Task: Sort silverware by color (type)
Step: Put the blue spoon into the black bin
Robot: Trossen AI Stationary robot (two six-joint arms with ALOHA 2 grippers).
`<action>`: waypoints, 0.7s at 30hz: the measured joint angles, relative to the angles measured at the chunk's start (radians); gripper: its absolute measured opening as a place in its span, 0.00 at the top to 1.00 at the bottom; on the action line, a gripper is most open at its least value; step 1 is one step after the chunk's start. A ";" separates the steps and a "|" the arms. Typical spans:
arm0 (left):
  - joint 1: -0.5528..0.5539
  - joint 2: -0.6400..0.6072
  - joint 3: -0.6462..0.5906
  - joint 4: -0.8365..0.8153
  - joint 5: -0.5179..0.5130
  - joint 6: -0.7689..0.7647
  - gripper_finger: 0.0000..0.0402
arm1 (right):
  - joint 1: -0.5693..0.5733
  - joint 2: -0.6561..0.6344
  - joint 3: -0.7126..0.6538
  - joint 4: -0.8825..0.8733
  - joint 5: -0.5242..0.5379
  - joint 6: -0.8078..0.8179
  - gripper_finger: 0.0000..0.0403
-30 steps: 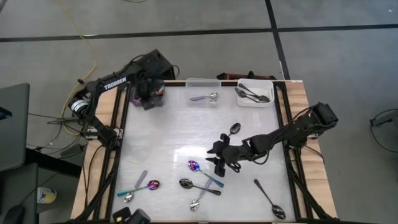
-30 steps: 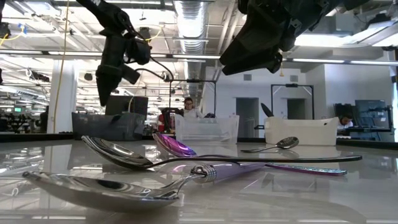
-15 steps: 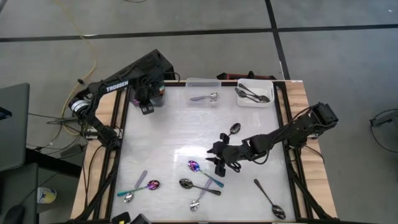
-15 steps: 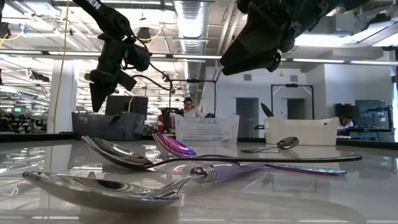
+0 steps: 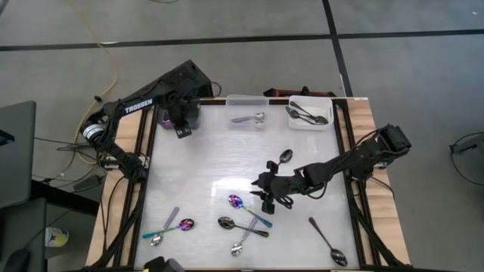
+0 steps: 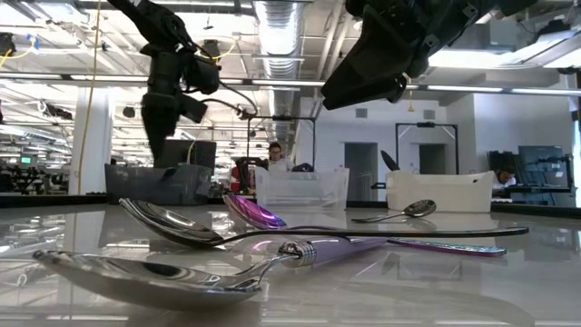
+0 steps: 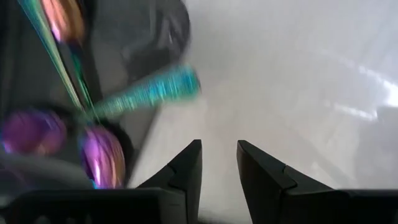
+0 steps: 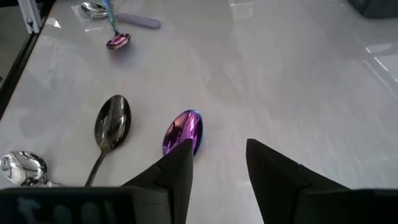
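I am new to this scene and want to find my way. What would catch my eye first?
Probably the iridescent purple spoon on the white table, just ahead of the right claw, whose fingers stand apart and hold nothing. Next, the left claw beside the dark grey bin at the far left corner, which holds more purple spoons.

Open-plan lab — exposed ducts (image 6: 281, 23), desks, monitors (image 6: 543, 166)

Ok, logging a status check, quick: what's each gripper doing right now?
Left gripper: open, empty, beside the dark bin.
Right gripper: open, empty, above the purple spoon.
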 joint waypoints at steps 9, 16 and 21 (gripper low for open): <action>-0.004 0.000 0.000 0.060 0.003 0.015 0.78 | 0.000 0.000 0.000 0.000 -0.002 0.001 0.58; -0.005 0.016 0.001 0.095 -0.001 0.006 0.78 | 0.000 0.000 0.000 0.001 -0.003 0.022 0.58; -0.018 0.053 0.000 0.097 -0.040 0.019 0.78 | 0.003 0.000 0.000 0.003 -0.003 0.039 0.58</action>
